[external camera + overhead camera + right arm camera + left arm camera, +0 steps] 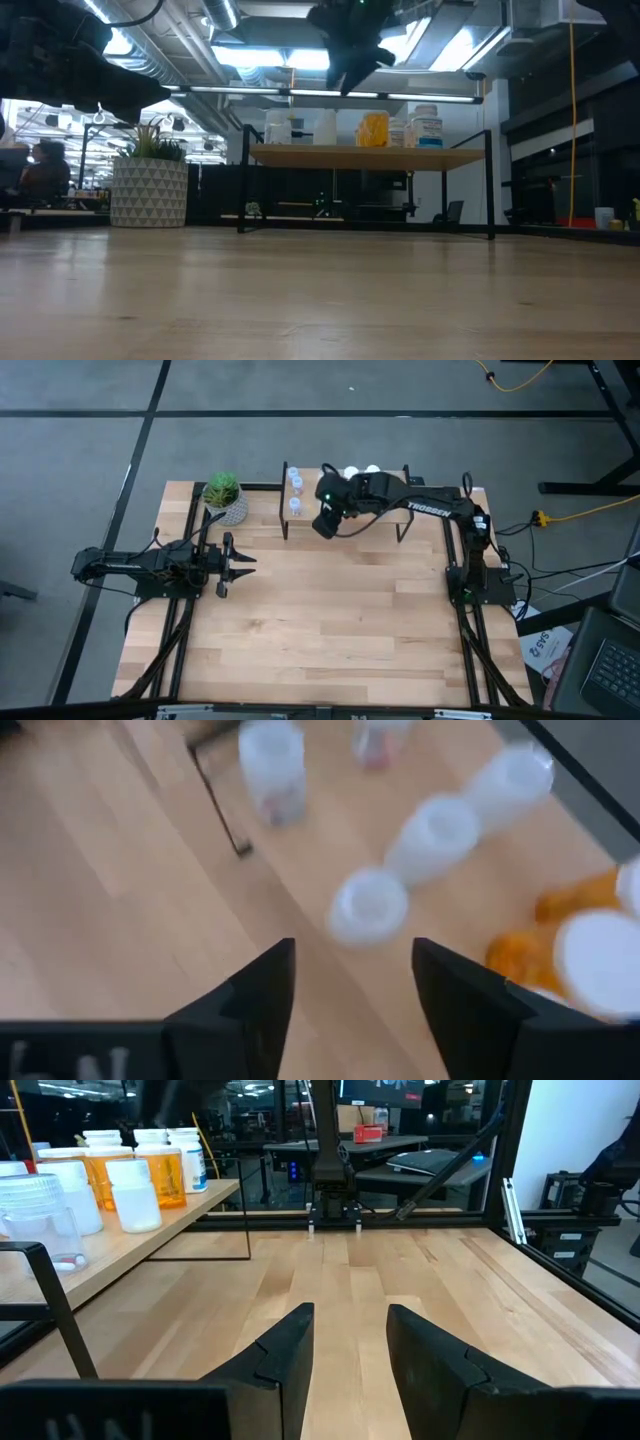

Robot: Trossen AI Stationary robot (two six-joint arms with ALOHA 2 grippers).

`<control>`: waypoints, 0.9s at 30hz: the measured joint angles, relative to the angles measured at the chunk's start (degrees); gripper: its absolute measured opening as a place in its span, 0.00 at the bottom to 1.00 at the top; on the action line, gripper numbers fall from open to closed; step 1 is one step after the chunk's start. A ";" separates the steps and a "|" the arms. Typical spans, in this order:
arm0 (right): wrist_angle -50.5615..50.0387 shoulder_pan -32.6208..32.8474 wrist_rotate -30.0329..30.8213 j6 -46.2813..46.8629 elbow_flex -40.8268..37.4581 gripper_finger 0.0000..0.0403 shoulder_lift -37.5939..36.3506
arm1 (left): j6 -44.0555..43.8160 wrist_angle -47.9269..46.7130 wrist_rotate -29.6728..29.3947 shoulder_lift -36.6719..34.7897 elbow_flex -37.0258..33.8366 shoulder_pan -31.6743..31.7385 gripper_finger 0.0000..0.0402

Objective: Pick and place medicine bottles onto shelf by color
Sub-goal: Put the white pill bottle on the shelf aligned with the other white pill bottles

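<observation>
Wooden tabletop (330, 620) is carrying the shelf (345, 512) at its far edge, beside a potted plant (224, 495). Medicine bottles (120, 1180) are standing on the shelf (clear ones at one end, orange and white farther along). Right gripper (350, 985) is hovering open and empty just above them, apparently touching none. Left gripper (350, 1350) is waiting, parted and empty, over bare wood.

Orange bottles (165, 1168) white-capped; light-wood shelf (365, 156).

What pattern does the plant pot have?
A grey-and-white triangle pattern on the plant pot, clearest in the low view.
</observation>
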 joint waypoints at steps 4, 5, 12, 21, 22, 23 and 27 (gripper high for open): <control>-0.05 1.66 2.89 0.72 -3.33 0.40 0.01 | 0.01 0.02 -0.01 0.00 0.00 -0.02 0.30; 0.64 1.92 3.60 1.10 -4.33 0.37 0.06 | 0.02 0.02 -0.01 0.01 0.02 -0.02 0.30; 1.39 2.19 7.30 1.53 -6.72 0.24 0.12 | 0.00 0.02 0.00 0.00 0.00 -0.02 0.30; 3.76 1.23 9.26 -0.07 -6.72 0.21 0.09 | 0.02 0.00 0.00 0.00 0.00 -0.02 0.30; 3.75 1.09 9.23 -0.08 -6.72 0.21 0.09 | 0.02 0.02 0.00 0.00 0.00 -0.02 0.30; 3.76 0.89 9.19 -0.08 -6.72 0.21 0.09 | 0.00 0.01 0.00 0.02 0.00 -0.01 0.30; 3.73 0.77 9.15 -0.14 -6.72 0.21 0.09 | 0.01 0.01 -0.01 0.00 0.00 -0.01 0.30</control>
